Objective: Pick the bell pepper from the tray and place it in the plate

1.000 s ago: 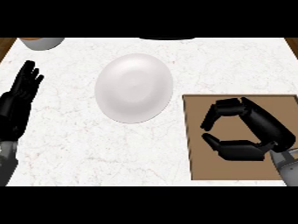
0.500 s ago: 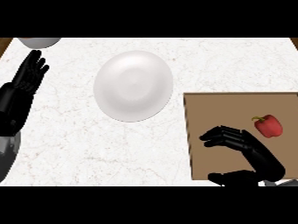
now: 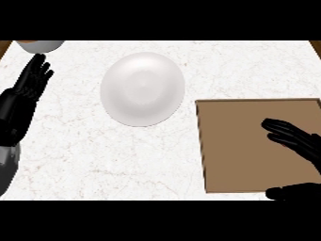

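Observation:
A white plate (image 3: 143, 88) lies on the marble counter, left of a brown tray (image 3: 236, 155). No bell pepper shows in the head view; the tray's bare surface is visible except where my right hand (image 3: 307, 149) covers its right part. That hand is open, fingers stretched toward the upper left over the tray and thumb low by the tray's front edge. My left hand (image 3: 25, 89) rests open at the far left, fingers up.
A bowl (image 3: 39, 45) peeks in at the counter's top left corner, just above my left fingertips. Dark wood borders the counter at the upper left and upper right. The marble runs between the plate and the front edge.
The red pepper lay on the tray's right part half a second ago; my right hand has spread its fingers over that spot and the pepper no longer shows. The left hand stays put.

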Action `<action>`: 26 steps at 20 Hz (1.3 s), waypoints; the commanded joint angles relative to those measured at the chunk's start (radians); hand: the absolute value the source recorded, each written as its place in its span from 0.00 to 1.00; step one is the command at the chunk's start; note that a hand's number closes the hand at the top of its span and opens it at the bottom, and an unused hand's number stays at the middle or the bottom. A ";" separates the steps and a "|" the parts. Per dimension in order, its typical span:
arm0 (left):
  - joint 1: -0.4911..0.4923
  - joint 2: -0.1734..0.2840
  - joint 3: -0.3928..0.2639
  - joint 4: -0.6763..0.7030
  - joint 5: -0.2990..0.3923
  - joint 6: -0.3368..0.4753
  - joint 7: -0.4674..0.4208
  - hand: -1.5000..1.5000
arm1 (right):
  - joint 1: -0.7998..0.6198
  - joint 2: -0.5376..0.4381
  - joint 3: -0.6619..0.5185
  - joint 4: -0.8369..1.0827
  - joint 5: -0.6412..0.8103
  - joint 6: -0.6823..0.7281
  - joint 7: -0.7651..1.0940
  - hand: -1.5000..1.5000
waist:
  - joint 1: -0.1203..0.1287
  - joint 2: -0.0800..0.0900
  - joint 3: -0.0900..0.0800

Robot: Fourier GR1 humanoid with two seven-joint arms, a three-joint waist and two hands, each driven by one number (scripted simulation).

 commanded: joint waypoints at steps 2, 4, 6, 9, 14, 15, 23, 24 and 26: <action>-0.002 -0.010 -0.008 -0.014 -0.031 0.020 0.007 0.50 | 0.011 -0.167 -0.069 -0.109 0.122 0.002 0.215 0.00 | -0.010 -0.003 -0.002; -0.001 -0.012 -0.002 -0.001 -0.019 0.008 0.007 0.50 | 0.011 -0.243 -0.078 -0.129 0.198 0.020 0.308 0.00 | -0.013 -0.002 -0.004; -0.003 -0.007 0.009 -0.009 -0.011 0.004 0.015 0.50 | 0.010 -0.331 -0.101 -0.171 0.211 0.100 0.408 0.00 | -0.010 -0.003 -0.005; 0.000 -0.015 -0.006 -0.028 -0.036 0.012 0.011 0.50 | 0.013 -0.379 -0.058 -0.250 0.286 0.169 0.557 0.00 | 0.001 -0.003 -0.003; -0.082 -0.036 0.013 0.065 -0.041 -0.017 0.010 0.50 | 0.020 -0.389 0.008 -0.303 0.347 0.296 0.711 0.00 | 0.000 0.006 -0.001; 0.003 -0.019 0.016 -0.024 -0.034 -0.029 0.013 0.50 | 0.004 -0.362 0.030 -0.311 0.369 0.310 0.755 0.00 | 0.019 0.003 0.000; -0.006 -0.105 0.027 -0.031 -0.105 -0.016 0.046 0.50 | -0.150 -0.210 0.037 -0.148 0.520 0.357 0.770 0.00 | 0.024 0.005 0.001; -0.100 -0.084 0.047 0.003 -0.110 -0.018 0.100 0.50 | -0.084 -0.204 0.061 -0.211 0.575 0.325 0.813 0.00 | 0.013 0.005 0.001; -0.033 -0.096 0.063 0.000 -0.099 -0.047 0.039 0.50 | -0.134 -0.173 0.077 -0.118 0.630 0.330 0.821 0.00 | 0.020 0.006 0.001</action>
